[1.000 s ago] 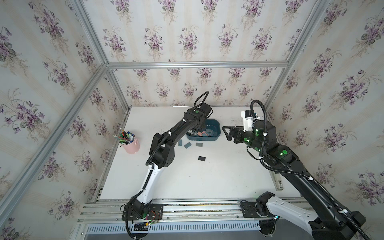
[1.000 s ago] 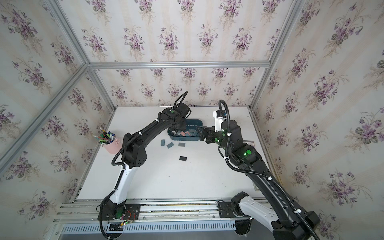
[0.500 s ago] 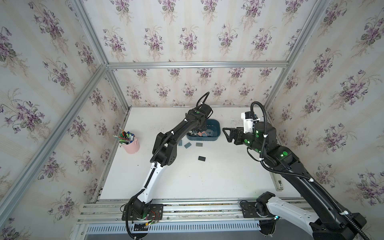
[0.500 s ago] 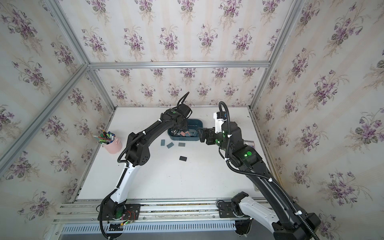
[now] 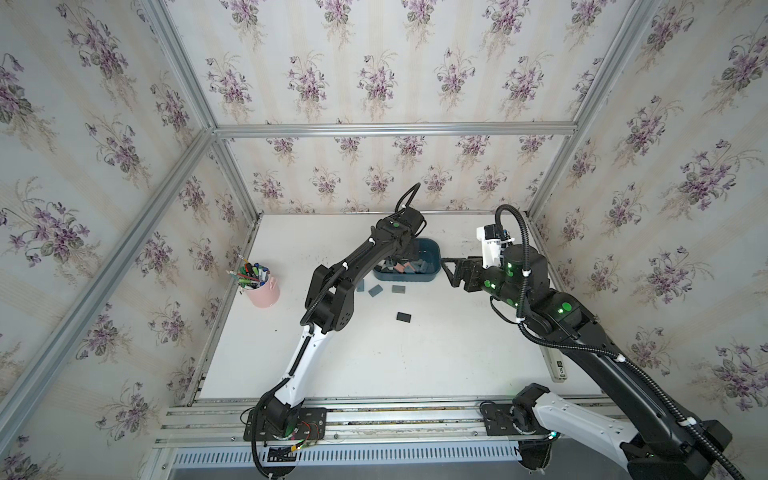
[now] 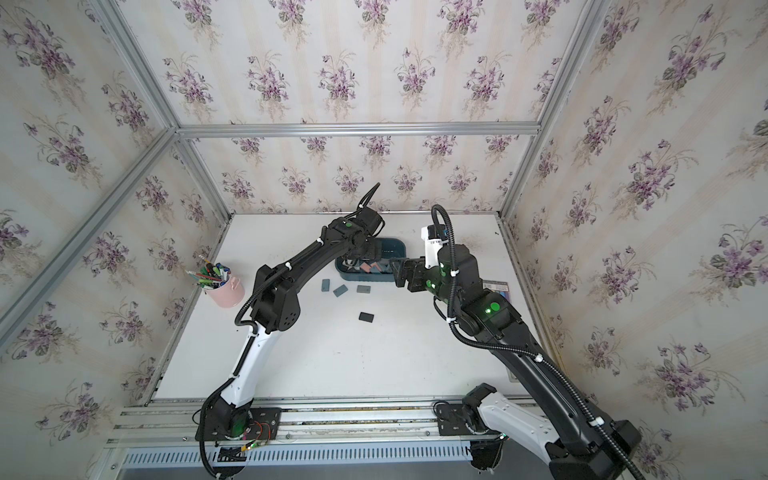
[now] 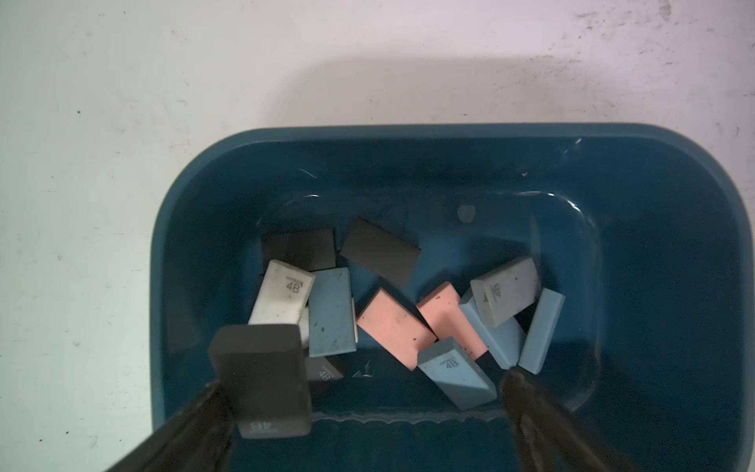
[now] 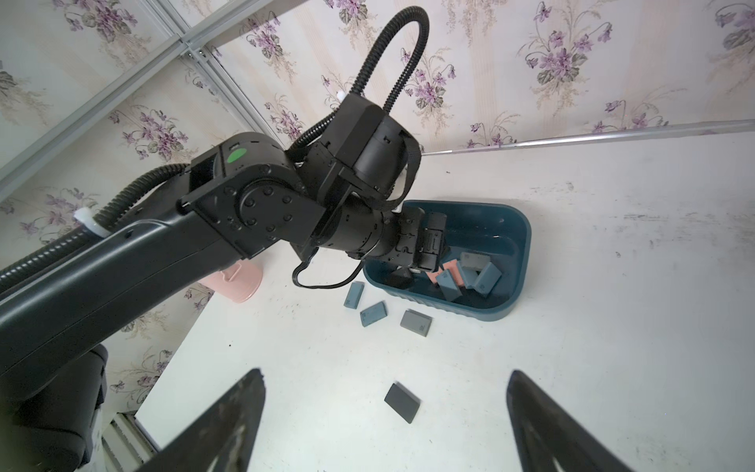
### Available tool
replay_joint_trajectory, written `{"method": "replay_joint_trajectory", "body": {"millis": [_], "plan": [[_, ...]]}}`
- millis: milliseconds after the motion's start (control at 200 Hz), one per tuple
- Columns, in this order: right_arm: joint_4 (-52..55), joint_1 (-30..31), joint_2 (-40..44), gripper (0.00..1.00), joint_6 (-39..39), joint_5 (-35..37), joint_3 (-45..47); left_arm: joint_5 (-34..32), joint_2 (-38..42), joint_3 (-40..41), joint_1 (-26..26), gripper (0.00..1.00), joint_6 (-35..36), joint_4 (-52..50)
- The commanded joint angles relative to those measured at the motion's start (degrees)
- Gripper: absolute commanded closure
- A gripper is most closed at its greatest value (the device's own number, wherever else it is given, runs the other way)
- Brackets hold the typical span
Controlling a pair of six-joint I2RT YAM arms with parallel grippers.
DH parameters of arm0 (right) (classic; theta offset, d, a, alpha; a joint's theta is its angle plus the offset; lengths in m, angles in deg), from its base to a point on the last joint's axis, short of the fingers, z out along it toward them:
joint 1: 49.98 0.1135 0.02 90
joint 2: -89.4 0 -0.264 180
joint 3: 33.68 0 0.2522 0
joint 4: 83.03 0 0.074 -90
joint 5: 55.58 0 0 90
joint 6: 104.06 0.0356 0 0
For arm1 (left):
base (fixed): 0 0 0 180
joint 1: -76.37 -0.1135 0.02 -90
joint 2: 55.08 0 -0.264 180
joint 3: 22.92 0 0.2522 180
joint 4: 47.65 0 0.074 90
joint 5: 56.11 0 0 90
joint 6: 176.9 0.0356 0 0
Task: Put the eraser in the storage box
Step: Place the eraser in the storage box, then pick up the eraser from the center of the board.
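1. The left hand (image 7: 367, 382) hangs straight above the storage box (image 7: 408, 131); its jaws stand wide apart and grip nothing between them.
2. A black eraser (image 7: 261, 367) sits against one finger (image 7: 196, 425) of that hand, well apart from the opposite finger; it is inside the line of the box's rim, near a corner; I cannot tell whether it rests on the box floor or is in the air.
3. Below the left hand, a loose heap of erasers lies on the box floor; a white eraser (image 7: 282, 294) touches a light blue eraser (image 7: 331, 312); two pink erasers (image 7: 394, 327) lie side by side under the middle of the hand's gap; a grey eraser (image 7: 504, 290) leans on other blue ones near the opposite finger; two dark erasers (image 7: 380, 255) lie beyond the heap.
4. The right hand (image 8: 385, 374) is held above the worktop (image 8: 613, 367); its jaws are wide and empty; in both top views it points at the short end of the box and stands near it (image 5: 446, 272).
5. Just ahead of the right hand a lone black eraser (image 8: 402, 401) lies flat on the worktop; farther ahead, three grey-blue erasers (image 8: 373, 313) lie in a row just beside the box's long wall, outside it.
6. A pink pen cup (image 5: 262, 291) full of pens stands well apart from both hands.
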State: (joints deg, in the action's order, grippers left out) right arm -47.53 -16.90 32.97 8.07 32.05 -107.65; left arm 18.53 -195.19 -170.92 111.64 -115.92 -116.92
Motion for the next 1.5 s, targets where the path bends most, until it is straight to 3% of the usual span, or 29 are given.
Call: {"method": "replay_joint_trajectory", "body": {"millis": [0, 315, 460, 919, 1199, 1494], "plan": [[-1.8, 0.4, -0.2, 0.08, 0.4, 0.0, -0.5, -1.4, 0.1, -0.5, 0.1, 0.01, 2.0, -0.4], [-2.3, 1.2, 0.2, 0.08, 0.6, 1.1, 0.0, -10.8, -0.4, -3.6, 4.4, 0.00, 9.4, -0.8], [-2.0, 1.3, 0.4, 0.09, 0.5, 1.7, 0.1, -11.7, 1.2, -2.8, 4.3, 0.00, 8.9, -1.2], [-4.8, 1.6, 3.1, 0.07, 3.9, -0.5, 11.8, -0.8, 18.9, 10.6, -3.8, 0.00, 0.5, 0.0], [-12.3, 9.6, -10.0, 0.07, 5.4, -0.4, 17.4, 1.6, 29.9, 22.5, -5.5, 0.00, -9.6, -3.1], [-13.3, 10.3, -28.2, 0.09, -0.9, -3.8, 12.4, 11.5, 40.7, 40.4, -12.5, 0.00, -19.0, 0.8]]}}
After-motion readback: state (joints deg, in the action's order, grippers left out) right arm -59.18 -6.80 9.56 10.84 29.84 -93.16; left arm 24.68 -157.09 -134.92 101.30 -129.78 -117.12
